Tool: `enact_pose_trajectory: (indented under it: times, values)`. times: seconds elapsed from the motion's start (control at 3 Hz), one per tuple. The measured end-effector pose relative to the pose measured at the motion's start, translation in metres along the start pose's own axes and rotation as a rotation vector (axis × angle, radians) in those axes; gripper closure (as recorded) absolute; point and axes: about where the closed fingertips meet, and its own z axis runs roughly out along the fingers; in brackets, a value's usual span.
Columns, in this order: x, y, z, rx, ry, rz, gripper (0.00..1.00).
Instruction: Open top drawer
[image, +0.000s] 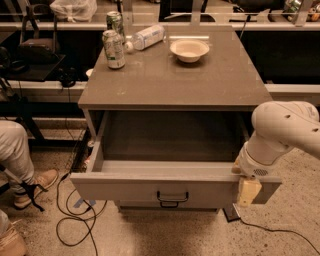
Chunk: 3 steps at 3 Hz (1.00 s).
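The top drawer (130, 185) of the grey cabinet is pulled far out, and its grey box interior shows with nothing in it. Its small black loop handle (172, 197) sits at the centre of the front panel. A second black handle shows just below the panel. My white arm comes in from the right, and my gripper (248, 190) hangs over the right end of the drawer's front panel, against its top edge.
On the cabinet top (200, 80) stand two cans (114, 49), a lying plastic bottle (147, 36) and a white bowl (189, 49). A person's leg and shoe (30, 185) are at the left. Cables (70, 210) lie on the floor.
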Motion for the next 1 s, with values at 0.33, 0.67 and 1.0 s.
enact_pose_trajectory:
  times: [0.33,0.67,1.0]
  values:
    - [0.006,0.018,0.001,-0.014,0.008,-0.012,0.03]
    - [0.012,0.029,0.002,-0.02,0.01,-0.01,0.25]
    - [0.024,0.04,-0.004,-0.01,0.012,0.007,0.57]
